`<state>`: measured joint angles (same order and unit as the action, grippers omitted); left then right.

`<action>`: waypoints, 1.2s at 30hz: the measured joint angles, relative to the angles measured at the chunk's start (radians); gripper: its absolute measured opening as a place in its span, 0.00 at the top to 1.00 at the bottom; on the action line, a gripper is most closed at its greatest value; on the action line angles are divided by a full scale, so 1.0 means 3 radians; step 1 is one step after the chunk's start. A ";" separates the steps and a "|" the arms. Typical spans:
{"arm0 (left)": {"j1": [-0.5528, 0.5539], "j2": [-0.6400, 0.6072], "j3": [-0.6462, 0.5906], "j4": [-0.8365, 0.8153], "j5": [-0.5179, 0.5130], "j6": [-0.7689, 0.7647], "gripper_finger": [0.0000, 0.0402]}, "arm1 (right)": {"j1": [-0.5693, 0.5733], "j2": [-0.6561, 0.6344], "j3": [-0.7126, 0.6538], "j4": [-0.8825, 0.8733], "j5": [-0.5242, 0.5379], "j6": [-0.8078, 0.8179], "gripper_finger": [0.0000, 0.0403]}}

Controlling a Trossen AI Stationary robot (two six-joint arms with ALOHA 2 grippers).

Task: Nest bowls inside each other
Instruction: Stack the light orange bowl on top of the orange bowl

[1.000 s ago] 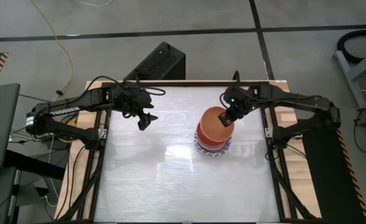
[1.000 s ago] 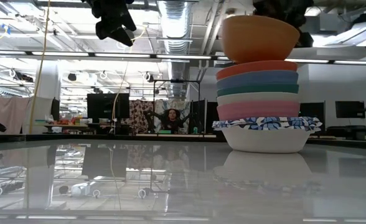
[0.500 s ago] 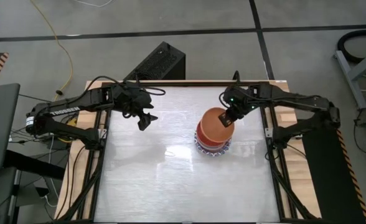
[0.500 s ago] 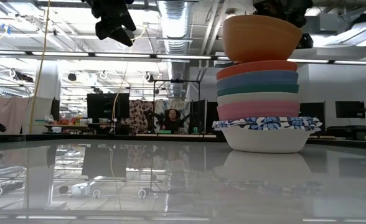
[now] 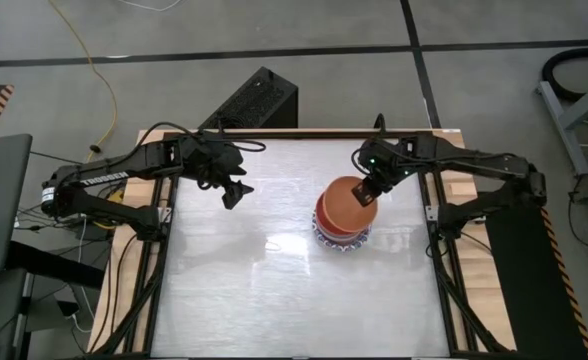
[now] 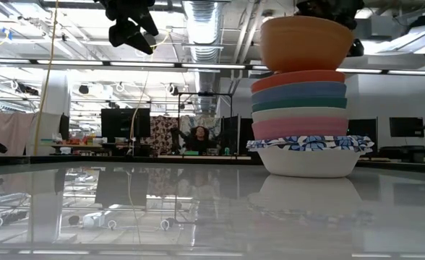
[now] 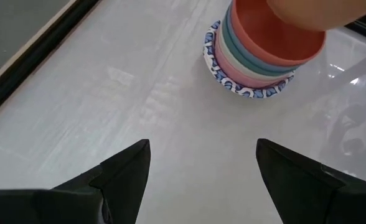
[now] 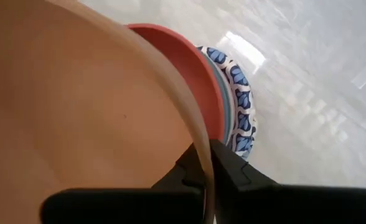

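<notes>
right gripper (image 5: 366, 192) jaws clamped on rim of plain orange round bowl (image 6: 304, 43) | bowl held tilted just above stack of nested bowls (image 6: 308, 119), right half of glossy tabletop (image 5: 274, 290), nearer far edge | looks light, stiff, slick: hold by rim | since earlier: bowl barely shifted | left gripper (image 5: 232, 195) jaws spread, idle, left side

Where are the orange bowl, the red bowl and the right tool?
orange bowl (image 6: 304, 43), low view, its outer side.
red bowl (image 6: 298, 78), low view, its rim band.
right tool (image 8: 206, 169), right wrist view, fingertips pinching the orange rim.
</notes>
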<state>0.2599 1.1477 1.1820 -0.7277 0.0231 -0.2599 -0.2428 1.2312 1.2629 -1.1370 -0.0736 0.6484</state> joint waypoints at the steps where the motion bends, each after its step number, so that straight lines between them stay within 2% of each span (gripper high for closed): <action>1: 0.0000 0.0000 0.0000 0.0000 0.0000 -0.0009 0.30 | 0.0000 0.0000 0.0000 -0.0004 -0.0021 -0.0009 0.92; 8: 0.0000 0.0000 0.0000 -0.0001 0.0000 -0.0037 0.30 | 0.0000 0.0000 0.0000 -0.0048 -0.0025 -0.0009 0.79; 15: -0.0001 0.0001 0.0000 -0.0001 0.0000 0.0048 0.30 | 0.0000 0.0000 0.0000 -0.0043 -0.0025 -0.0009 0.73; 30: -0.0001 0.0001 0.0000 -0.0003 0.0001 0.0117 0.30 | -0.0008 0.0007 0.0000 0.0281 0.0086 0.0013 0.73; 36: 0.0000 0.0001 0.0000 -0.0003 0.0001 0.0118 0.30 | -0.0008 0.0175 0.0000 0.0182 -0.0069 0.0073 0.74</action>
<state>0.2600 1.1481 1.1820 -0.7284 0.0233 -0.2245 -0.2451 1.2837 1.2629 -1.0825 -0.0945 0.6702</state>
